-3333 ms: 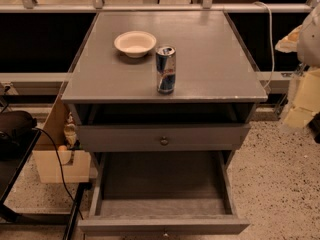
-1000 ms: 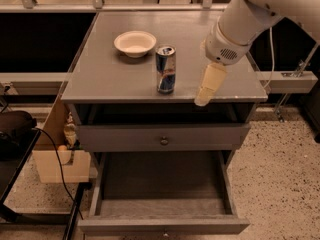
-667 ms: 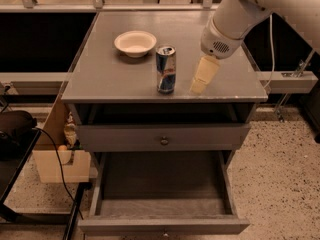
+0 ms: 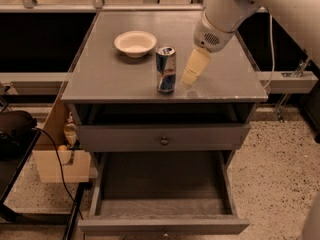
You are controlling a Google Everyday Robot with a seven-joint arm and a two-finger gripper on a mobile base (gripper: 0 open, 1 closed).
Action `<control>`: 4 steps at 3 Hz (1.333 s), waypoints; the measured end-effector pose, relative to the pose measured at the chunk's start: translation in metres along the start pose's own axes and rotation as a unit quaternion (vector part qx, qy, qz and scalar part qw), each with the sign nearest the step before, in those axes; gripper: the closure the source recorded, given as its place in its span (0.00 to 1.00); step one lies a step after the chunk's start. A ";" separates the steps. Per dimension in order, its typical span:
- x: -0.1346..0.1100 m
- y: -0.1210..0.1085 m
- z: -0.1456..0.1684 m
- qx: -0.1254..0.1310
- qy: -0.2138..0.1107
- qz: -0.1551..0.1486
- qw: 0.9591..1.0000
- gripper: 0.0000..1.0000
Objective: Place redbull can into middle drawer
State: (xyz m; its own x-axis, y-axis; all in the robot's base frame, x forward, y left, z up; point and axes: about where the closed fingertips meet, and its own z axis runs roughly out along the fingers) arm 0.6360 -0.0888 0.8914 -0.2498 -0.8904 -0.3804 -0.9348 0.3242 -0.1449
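Speckled floor [image 4: 280,154], grey cabinet [image 4: 115,76]

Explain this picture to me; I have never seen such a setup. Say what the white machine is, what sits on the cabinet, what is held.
One camera looks down on a grey cabinet from its front. The white shape at upper right is a robot arm; its cream tip is the gripper, low over the cabinet top, beside the redbull can but not touching it. Nothing is held: the can stands upright near a cream bowl. Under a closed drawer, the middle drawer is pulled open and empty.
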 end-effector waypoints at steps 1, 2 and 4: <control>-0.012 0.003 0.007 -0.015 -0.010 0.001 1.000 0.00; -0.024 0.014 0.010 -0.030 -0.022 -0.011 0.999 0.00; -0.045 0.041 0.014 -0.053 -0.050 -0.050 0.996 0.00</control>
State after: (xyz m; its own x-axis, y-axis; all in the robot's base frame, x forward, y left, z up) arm 0.6129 -0.0312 0.8893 -0.1328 -0.8782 -0.4595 -0.9765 0.1953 -0.0910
